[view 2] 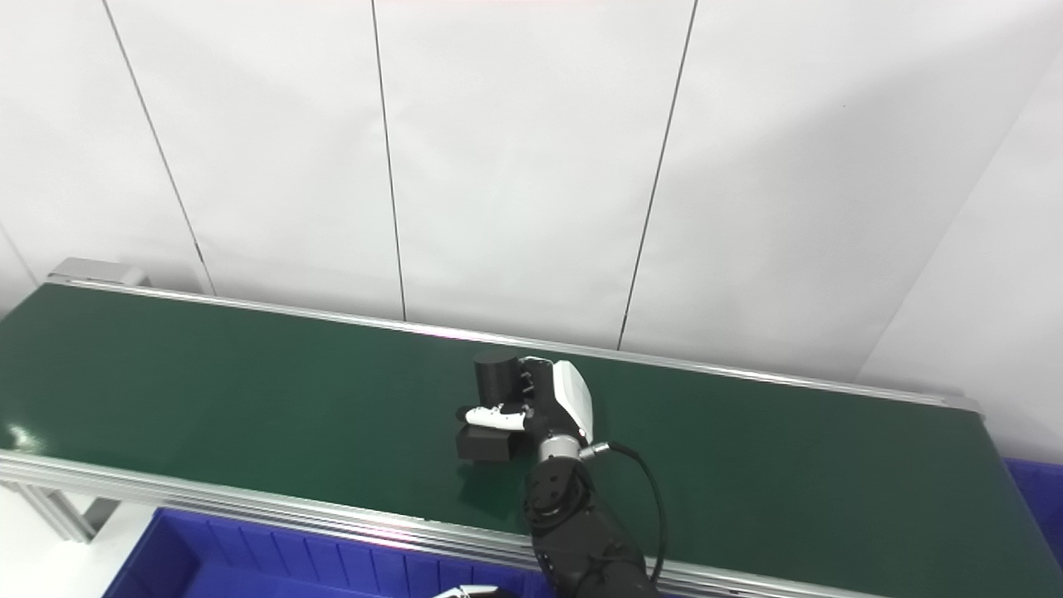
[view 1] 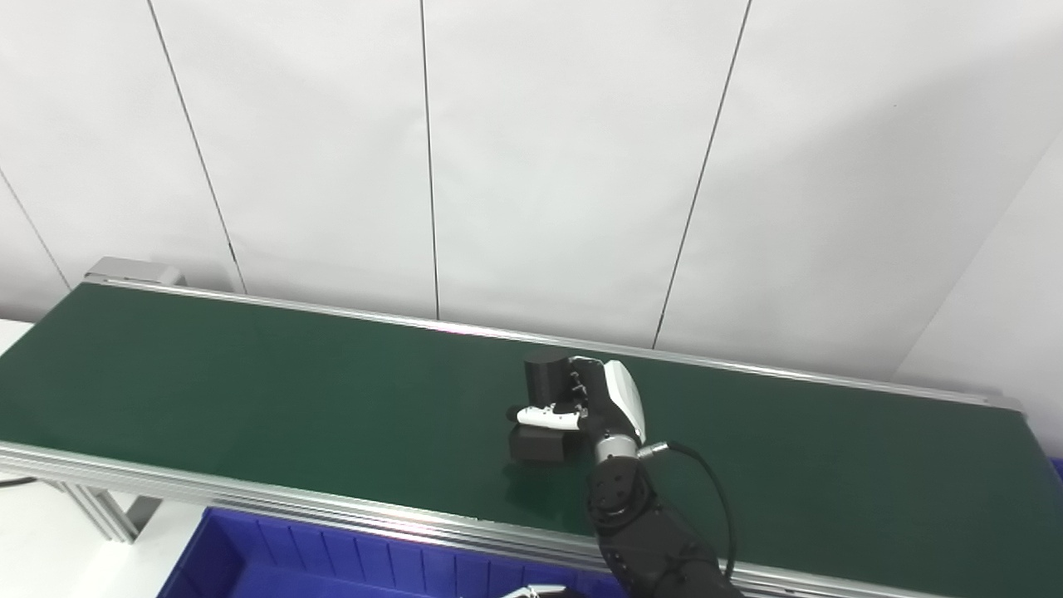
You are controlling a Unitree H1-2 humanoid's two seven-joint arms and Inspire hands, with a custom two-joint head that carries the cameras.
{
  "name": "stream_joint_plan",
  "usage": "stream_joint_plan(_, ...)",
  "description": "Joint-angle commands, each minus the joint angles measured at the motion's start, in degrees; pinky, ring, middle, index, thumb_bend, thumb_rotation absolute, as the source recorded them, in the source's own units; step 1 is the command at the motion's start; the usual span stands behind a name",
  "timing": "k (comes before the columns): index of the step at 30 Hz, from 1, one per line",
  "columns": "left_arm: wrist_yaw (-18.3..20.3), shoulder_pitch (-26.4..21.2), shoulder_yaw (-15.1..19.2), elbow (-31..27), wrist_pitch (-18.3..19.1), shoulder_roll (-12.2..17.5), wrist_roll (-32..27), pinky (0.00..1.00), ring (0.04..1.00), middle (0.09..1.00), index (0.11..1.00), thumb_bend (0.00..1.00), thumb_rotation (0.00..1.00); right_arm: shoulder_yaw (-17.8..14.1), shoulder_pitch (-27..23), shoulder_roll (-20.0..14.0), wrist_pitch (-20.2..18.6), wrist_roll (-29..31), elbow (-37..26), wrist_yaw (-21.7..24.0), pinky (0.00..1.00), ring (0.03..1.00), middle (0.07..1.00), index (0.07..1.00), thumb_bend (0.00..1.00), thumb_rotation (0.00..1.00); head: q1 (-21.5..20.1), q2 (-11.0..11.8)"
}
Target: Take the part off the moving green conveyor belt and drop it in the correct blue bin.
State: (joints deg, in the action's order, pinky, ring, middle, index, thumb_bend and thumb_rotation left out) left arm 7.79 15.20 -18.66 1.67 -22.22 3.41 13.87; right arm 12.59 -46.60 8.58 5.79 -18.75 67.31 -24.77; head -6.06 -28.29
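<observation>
Left eye view: the right hand [view 1: 594,407] is wrapped around a black part [view 1: 544,411] near the middle of the green conveyor belt [view 1: 249,382], thumb across its front. Whether the part has left the belt is unclear. This looks like the pick step.

Right eye view: a blue bin [view 2: 241,561] sits just below the belt's near rail. The next move calls for lifting clear and carrying across. A white sliver at the bottom edge may be the left hand; its state cannot be told.
</observation>
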Motion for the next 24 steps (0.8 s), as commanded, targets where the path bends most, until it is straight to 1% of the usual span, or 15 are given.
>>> stream_joint_plan(1,-0.1,-0.7,0.5,-1.7,-0.1,0.3,-0.9,0.73,0.808,0.818,0.774,0.83,0.79,-0.9,-0.2,-1.0,3.5,0.5,-5.7,-1.4,0.44,0.408,0.497,0.548,0.51,0.0,-1.0,-2.1)
stream_joint_plan(2,0.0,-0.8,0.7,-2.0,0.2,0.3,-1.0,0.73,0.811,0.82,0.778,0.83,0.79,-1.2,0.7,-1.4,3.3,0.7,-7.9,-1.1,0.43,0.406,0.495,0.553,0.51,0.0,-1.0,-2.1)
stream_joint_plan(4,0.4,-1.2,1.4,-2.3,0.5,0.6,-2.3,0.73,0.812,0.823,0.784,0.82,0.79,-2.0,2.2,-2.0,2.7,1.1,-12.0,-0.4,0.41,0.402,0.494,0.558,0.51,0.0,-2.7,-4.7)
stream_joint_plan(5,0.6,-1.2,1.7,-2.2,0.5,0.6,-3.3,0.73,0.814,0.826,0.789,0.81,0.78,-2.3,3.3,-2.4,2.8,1.4,-14.6,0.1,0.4,0.398,0.493,0.559,0.51,0.0,-2.7,-4.7)
stream_joint_plan(7,0.8,-1.2,2.2,-2.3,0.8,0.7,-4.6,0.75,0.822,0.833,0.797,0.81,0.79,-3.1,5.8,-3.3,2.2,2.3,-20.1,1.5,0.39,0.394,0.496,0.558,0.5,0.0,-3.5,-5.5)
stream_joint_plan(8,0.8,-1.2,2.4,-2.4,0.8,0.9,-4.8,0.76,0.824,0.835,0.799,0.8,0.79,-3.5,7.1,-3.6,1.1,2.8,-23.1,2.6,0.39,0.396,0.5,0.556,0.5,0.0,-4.2,-6.3)
stream_joint_plan(9,0.7,-1.3,2.6,-2.4,0.7,1.0,-4.8,0.76,0.823,0.835,0.803,0.8,0.81,-3.8,8.5,-4.0,-0.1,3.1,-26.3,3.6,0.39,0.398,0.506,0.554,0.5,0.0,-4.2,-6.3)
stream_joint_plan(10,0.7,-1.4,2.9,-2.5,0.6,1.3,-4.8,0.75,0.818,0.837,0.81,0.78,0.82,-4.1,9.8,-4.3,-1.4,3.4,-29.6,4.4,0.39,0.399,0.509,0.555,0.5,0.0,-4.7,-7.4)
stream_joint_plan(11,0.6,-1.5,3.1,-2.6,0.6,1.4,-4.8,0.75,0.817,0.839,0.813,0.78,0.82,-4.3,11.4,-4.8,-2.5,3.4,-33.1,5.3,0.39,0.399,0.509,0.555,0.5,0.0,-4.7,-7.6)
stream_joint_plan(12,0.5,-1.5,3.4,-3.1,1.2,1.5,-4.8,0.74,0.813,0.844,0.821,0.76,0.84,-4.6,13.0,-5.3,-3.6,3.7,-36.9,6.3,0.39,0.399,0.503,0.557,0.5,0.0,-4.9,-8.5)
stream_joint_plan(14,0.1,-1.2,3.9,-4.5,2.9,1.5,-4.3,0.73,0.816,0.849,0.826,0.76,0.85,-4.8,16.0,-6.5,-5.3,4.0,-43.7,8.5,0.38,0.399,0.494,0.56,0.5,0.0,-5.0,-9.2)
stream_joint_plan(17,0.1,-0.9,4.6,-6.1,4.7,1.7,-3.6,0.73,0.824,0.854,0.829,0.76,0.87,-5.3,19.5,-7.5,-7.9,4.4,-51.1,11.2,0.38,0.402,0.5,0.55,0.51,0.0,-5.0,-9.8)
stream_joint_plan(18,0.3,-1.0,4.8,-6.8,5.5,2.0,-3.4,0.73,0.826,0.855,0.83,0.76,0.87,-5.7,21.4,-7.9,-9.2,5.2,-54.8,12.6,0.38,0.402,0.501,0.548,0.51,0.0,-5.0,-10.4)
stream_joint_plan(21,0.5,-1.0,5.3,-8.8,8.1,2.1,-3.3,0.74,0.828,0.855,0.83,0.75,0.86,-6.1,26.1,-9.6,-11.8,6.3,-63.4,16.0,0.4,0.403,0.506,0.548,0.51,0.0,-4.9,-10.8)
stream_joint_plan(24,0.8,-1.1,5.4,-10.4,10.7,2.3,-3.1,0.74,0.83,0.855,0.83,0.75,0.85,-6.1,29.8,-11.0,-13.2,6.2,-69.1,18.3,0.41,0.411,0.505,0.542,0.51,0.0,-4.9,-11.5)
